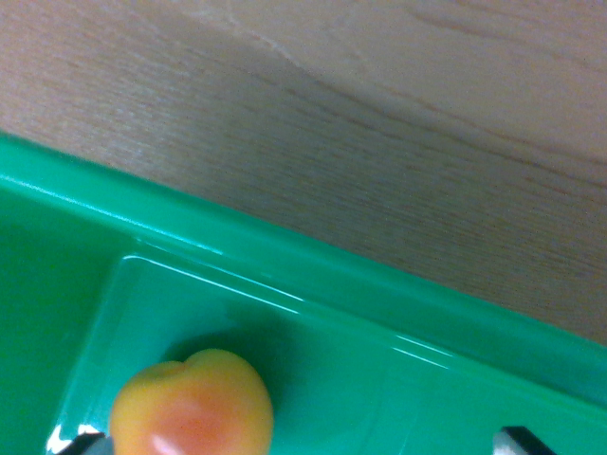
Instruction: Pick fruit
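Down in the green tray (pixel 285 256) sits a peach (pixel 193 403), low between the gripper's (pixel 303 443) spread-apart fingertips, ready for grasping.

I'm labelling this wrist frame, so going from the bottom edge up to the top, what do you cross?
Peach-coloured fruit → green tray floor, then its raised rim → wooden table.
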`<action>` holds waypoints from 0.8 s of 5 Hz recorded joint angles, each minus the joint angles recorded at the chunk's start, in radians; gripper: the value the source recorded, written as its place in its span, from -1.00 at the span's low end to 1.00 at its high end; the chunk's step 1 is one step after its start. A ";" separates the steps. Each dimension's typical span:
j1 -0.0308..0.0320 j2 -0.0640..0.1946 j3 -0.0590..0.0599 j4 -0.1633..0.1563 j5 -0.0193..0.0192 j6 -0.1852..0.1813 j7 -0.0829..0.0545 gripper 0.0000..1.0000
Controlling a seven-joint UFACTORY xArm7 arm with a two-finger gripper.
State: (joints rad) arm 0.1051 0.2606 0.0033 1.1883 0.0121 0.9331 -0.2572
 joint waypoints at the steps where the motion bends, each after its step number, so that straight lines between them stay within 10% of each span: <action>1: 0.0061 0.015 0.007 -0.028 0.0071 -0.045 -0.019 -1.00; 4: 0.0120 0.030 0.015 -0.056 0.0139 -0.088 -0.037 -1.00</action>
State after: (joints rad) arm 0.1171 0.2910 0.0179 1.1324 0.0260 0.8448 -0.2938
